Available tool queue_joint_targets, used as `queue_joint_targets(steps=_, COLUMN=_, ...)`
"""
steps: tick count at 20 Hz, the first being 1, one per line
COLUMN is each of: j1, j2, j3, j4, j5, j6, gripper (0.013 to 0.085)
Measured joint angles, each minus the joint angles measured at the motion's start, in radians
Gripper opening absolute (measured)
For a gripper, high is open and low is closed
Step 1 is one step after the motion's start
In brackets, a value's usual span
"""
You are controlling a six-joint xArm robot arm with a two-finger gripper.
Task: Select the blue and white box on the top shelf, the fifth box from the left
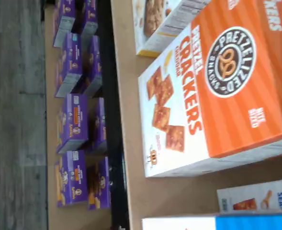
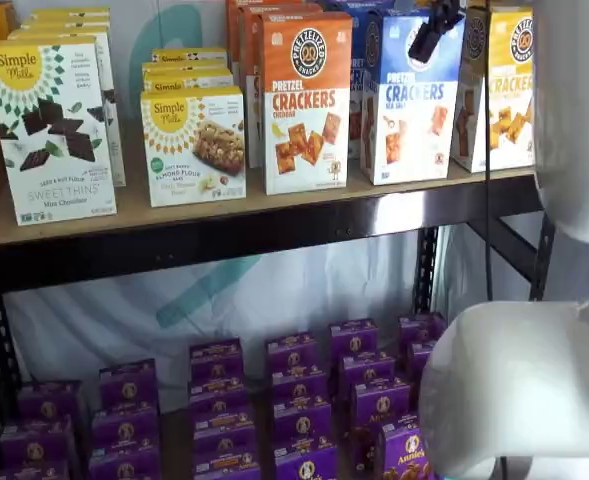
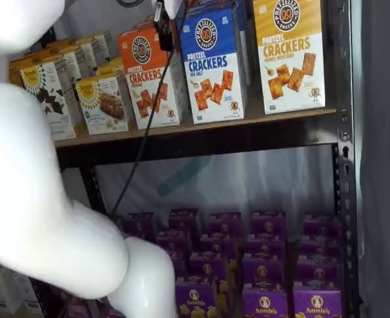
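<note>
Gripper fingers of mine (image 2: 436,28) hang black from the upper edge in both shelf views, seen side-on with a cable beside them, so the gap does not show plainly; they stand as wide as they go and hold nothing. From the left along the top shelf (image 2: 274,205) I see the Sweet Thins box (image 2: 49,130) at nine o'clock of the row, next the almond flour bars box (image 2: 194,145), then the orange-topped cracker box (image 2: 306,100), then the blue and white box (image 2: 411,98), and last, at three o'clock, the yellow-topped cracker box (image 2: 509,90). My fingers hang in front of the blue and white box, at its twelve o'clock, over its round logo; whether they touch it I cannot tell. That box stands upright at the front of the board, just beside the orange-topped one. Through the wrist view, turned on its side, the orange-topped box fills about a third of the picture and only a blue and white edge shows. Below, small purple boxes (image 2: 294,400) crowd the lower level.
</note>
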Motion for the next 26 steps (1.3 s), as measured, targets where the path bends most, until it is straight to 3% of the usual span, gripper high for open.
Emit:
queue_joint_targets(steps=8, j1=0.062, j2=0.040, j3=-0.035, j4=-0.102, j5=-0.088, j6=0.011, gripper=0.0850)
queue_joint_targets(steps=15, j1=0.098, j2=0.103, j3=-0.086, j4=-0.143, j5=-0.126, j6=0.029, gripper=0.0850)
queue_joint_targets(steps=21, j1=0.109, j2=0.194, j3=-0.189, j4=-0.162, j5=-0.061, j6=0.042, gripper=0.0850)
queue_joint_targets(steps=26, j1=0.087, j2=0.300, j3=-0.323, j4=-0.141, j5=0.069, j6=0.042, gripper=0.0850)
